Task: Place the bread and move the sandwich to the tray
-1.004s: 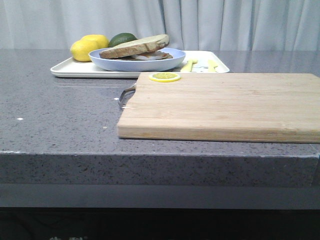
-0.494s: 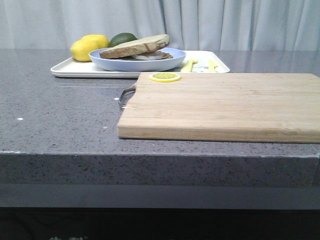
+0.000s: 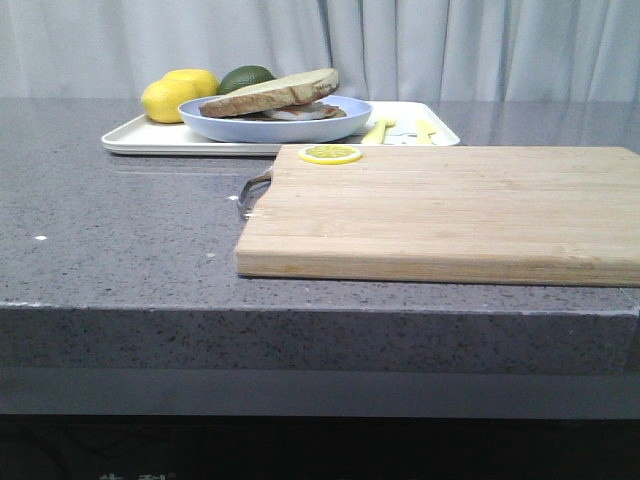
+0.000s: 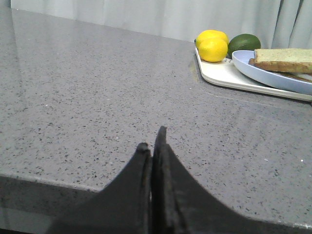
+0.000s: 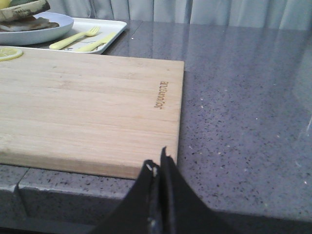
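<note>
The bread [image 3: 272,91] lies as the top slice of the sandwich [image 3: 300,110] on the pale-blue plate [image 3: 230,128], which stands on the white tray [image 3: 140,142] at the back left. The bread [image 4: 285,59], plate [image 4: 263,75] and tray [image 4: 219,73] also show in the left wrist view, and the sandwich [image 5: 24,17] and plate [image 5: 61,24] show in the right wrist view. My left gripper [image 4: 152,139] is shut and empty over the near table edge. My right gripper [image 5: 158,160] is shut and empty at the cutting board's near corner. Neither gripper shows in the front view.
A wooden cutting board [image 3: 450,210] with a metal handle [image 3: 252,190] fills the middle right, a lemon slice [image 3: 330,154] on its far edge. Two lemons [image 3: 178,93] and an avocado [image 3: 244,76] sit on the tray's left end, a yellow fork [image 5: 75,38] and knife [image 5: 97,43] on its right end.
</note>
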Robot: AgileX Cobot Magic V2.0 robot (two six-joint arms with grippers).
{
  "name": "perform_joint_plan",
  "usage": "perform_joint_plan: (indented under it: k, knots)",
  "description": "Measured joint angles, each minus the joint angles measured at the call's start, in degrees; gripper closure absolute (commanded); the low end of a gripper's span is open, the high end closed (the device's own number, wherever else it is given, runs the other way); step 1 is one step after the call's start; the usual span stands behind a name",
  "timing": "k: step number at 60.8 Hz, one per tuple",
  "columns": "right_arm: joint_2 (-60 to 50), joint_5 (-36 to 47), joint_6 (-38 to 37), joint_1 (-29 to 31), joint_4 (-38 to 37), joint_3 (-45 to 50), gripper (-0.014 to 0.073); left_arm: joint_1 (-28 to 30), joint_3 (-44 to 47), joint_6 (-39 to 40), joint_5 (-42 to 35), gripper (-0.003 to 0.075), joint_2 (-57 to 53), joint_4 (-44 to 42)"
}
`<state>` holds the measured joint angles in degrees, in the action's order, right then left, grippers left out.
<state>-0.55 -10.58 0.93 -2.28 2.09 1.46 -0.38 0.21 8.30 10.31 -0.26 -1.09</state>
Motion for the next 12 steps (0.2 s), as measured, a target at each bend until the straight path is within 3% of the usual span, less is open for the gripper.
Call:
perform_joint_plan:
  k: [12]
  knots:
    - [0.0,0.0,0.0,0.0,0.0,0.0,0.0679,0.0,0.0,0.0,0.0,0.0739,0.0,0.0]
